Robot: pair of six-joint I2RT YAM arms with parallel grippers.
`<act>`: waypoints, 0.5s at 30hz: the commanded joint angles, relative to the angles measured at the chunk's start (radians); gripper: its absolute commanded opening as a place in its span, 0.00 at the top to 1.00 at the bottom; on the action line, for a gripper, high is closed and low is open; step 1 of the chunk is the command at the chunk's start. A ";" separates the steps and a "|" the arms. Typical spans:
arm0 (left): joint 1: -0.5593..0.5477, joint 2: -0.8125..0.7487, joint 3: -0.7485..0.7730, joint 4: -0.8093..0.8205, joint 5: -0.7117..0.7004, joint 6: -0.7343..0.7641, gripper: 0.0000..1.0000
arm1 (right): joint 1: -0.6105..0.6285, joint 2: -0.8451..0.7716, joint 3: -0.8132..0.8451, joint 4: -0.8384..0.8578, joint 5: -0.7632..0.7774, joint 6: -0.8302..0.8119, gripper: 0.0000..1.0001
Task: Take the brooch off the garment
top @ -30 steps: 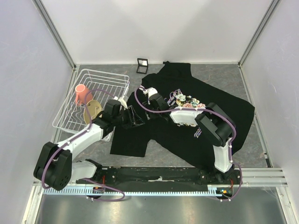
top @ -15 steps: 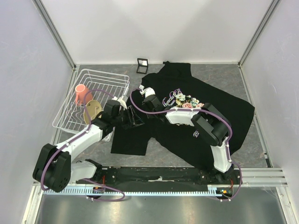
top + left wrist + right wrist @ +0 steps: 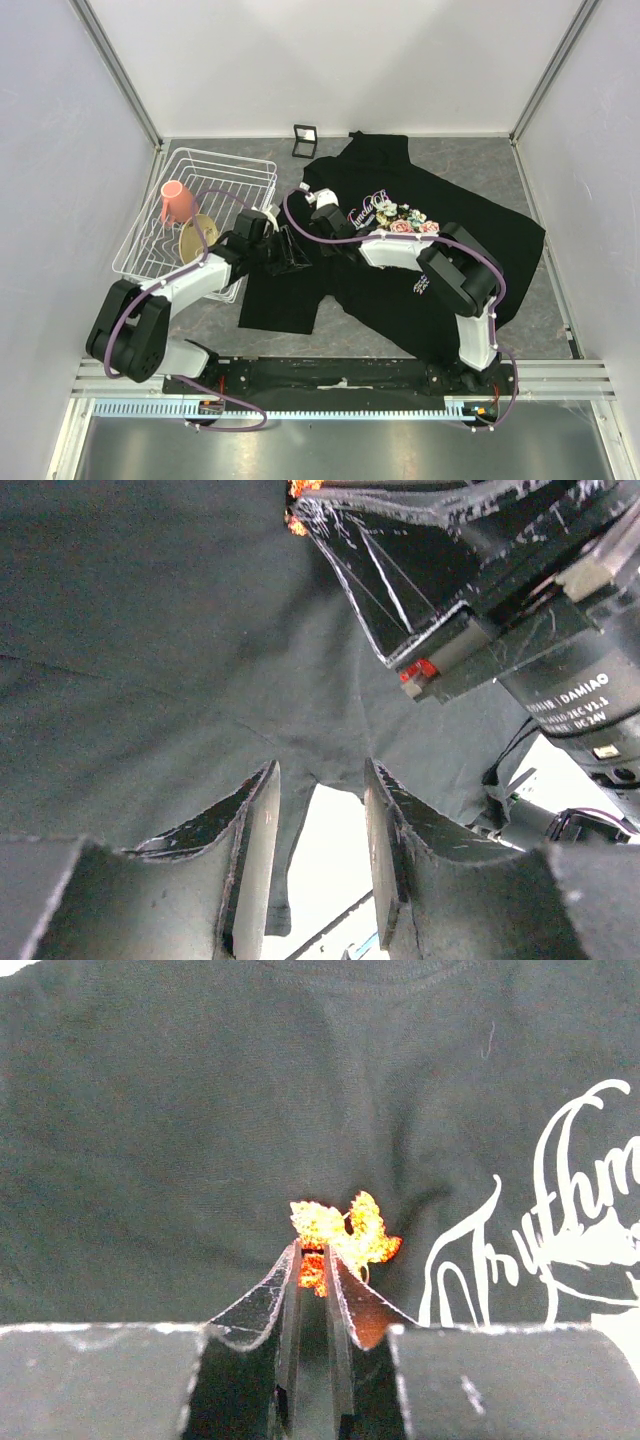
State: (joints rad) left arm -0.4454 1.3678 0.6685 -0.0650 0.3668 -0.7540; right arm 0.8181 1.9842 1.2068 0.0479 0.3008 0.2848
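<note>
The garment [image 3: 480,240] is a black T-shirt with a rose print, spread on the grey table. It fills the right wrist view [image 3: 150,1110] and the left wrist view [image 3: 150,630]. The brooch [image 3: 345,1230] is a small red-orange leaf on the cloth left of the white lettering. My right gripper [image 3: 313,1255] is shut on its lower edge. The brooch also shows at the right gripper's tip in the left wrist view [image 3: 296,490]. In the top view my right gripper [image 3: 318,228] hides it. My left gripper [image 3: 318,780] is open, its fingertips above the cloth, and sits just left of the right one [image 3: 290,250].
A white wire dish rack [image 3: 200,170] stands at the left, holding a pink cup [image 3: 175,202] and a tan dish [image 3: 197,240]. A small black square frame [image 3: 305,140] stands at the back wall. Side walls close in on both sides.
My right gripper has barely moved and sits beside the shirt's lettering. My left arm's wrist has moved a little right and back; its gripper stays at the shirt's left side.
</note>
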 commanded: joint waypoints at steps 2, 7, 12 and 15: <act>-0.003 0.014 0.039 0.051 -0.005 0.025 0.54 | -0.005 -0.071 -0.007 -0.105 0.032 0.048 0.79; -0.001 0.027 0.025 0.035 -0.022 0.035 0.55 | -0.008 -0.013 0.115 -0.218 0.076 0.123 0.69; -0.001 -0.006 -0.032 0.062 -0.063 0.004 0.56 | 0.004 0.054 0.230 -0.298 0.078 0.160 0.49; -0.003 -0.006 -0.047 0.086 -0.077 -0.008 0.56 | 0.021 0.064 0.246 -0.301 0.104 0.156 0.45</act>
State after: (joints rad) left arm -0.4450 1.3819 0.6449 -0.0425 0.3370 -0.7547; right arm 0.8165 2.0281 1.4040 -0.2062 0.3618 0.4133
